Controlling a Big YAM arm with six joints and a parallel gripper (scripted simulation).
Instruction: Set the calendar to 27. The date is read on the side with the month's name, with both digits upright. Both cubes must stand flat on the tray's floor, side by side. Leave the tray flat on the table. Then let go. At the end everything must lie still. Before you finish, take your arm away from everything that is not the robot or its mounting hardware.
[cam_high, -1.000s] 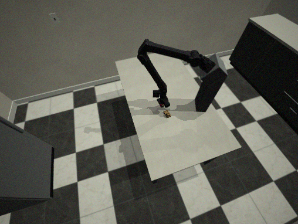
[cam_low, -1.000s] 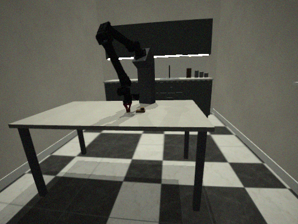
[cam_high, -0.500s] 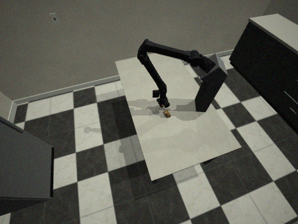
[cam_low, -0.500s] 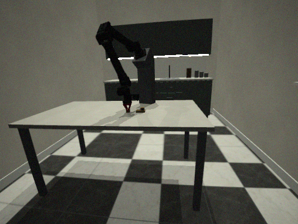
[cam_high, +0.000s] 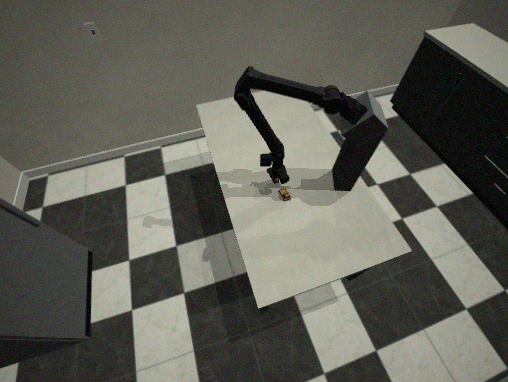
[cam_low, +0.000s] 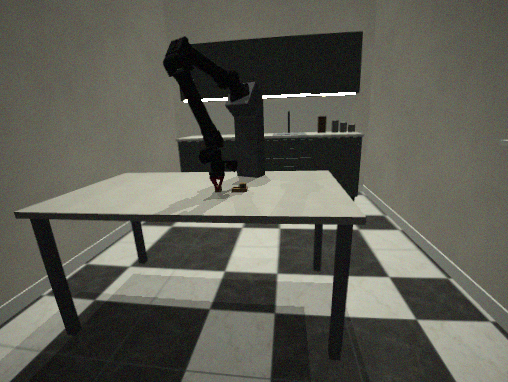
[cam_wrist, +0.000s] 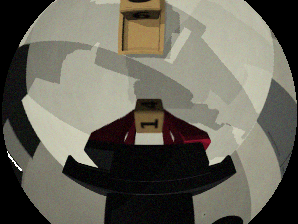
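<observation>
The red-tipped jaws (cam_high: 276, 180) (cam_low: 217, 189) of a black six-joint arm (cam_high: 262, 122) (cam_low: 197, 100) stand partly closed around a small tan wooden cube with black digits (cam_low: 218, 190) (cam_wrist: 149, 121), at the lower centre of the wrist view. The cube shows a "1" lying sideways on one face and a "4" on the next. It sits between the fingertips, seemingly pinched, at or just above the pale rectangular desk (cam_high: 320, 235) (cam_low: 150, 195); contact beneath it cannot be told.

Just beyond, at the top centre of the wrist view, lies an open tan wooden tray (cam_high: 282, 191) (cam_low: 239, 190) (cam_wrist: 121, 40), well apart from the jaws. In the exterior view it rests to their right, near the middle of the frame; in the top view it is just below them. A second tan wooden cube (cam_wrist: 142, 6) occupies the tray's far part, cut off by the frame's edge, with the near part vacant.

The work appears about half done: one cube is in the tray, though its month-side digit cannot be confirmed. Left to do, by all appearances, are turning the pinched cube to the needed digit, seating it flat beside its partner, releasing it and drawing the arm away.

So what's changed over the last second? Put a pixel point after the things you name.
Nothing has visibly moved: the gripper (cam_high: 276, 181) (cam_low: 217, 189) (cam_wrist: 149, 113), now closed around a cube (cam_low: 218, 190) (cam_wrist: 149, 122), and the tray (cam_low: 235, 190) (cam_wrist: 142, 43) appear where they were. The earlier pictures are too small to show whether its grip changed.
</observation>
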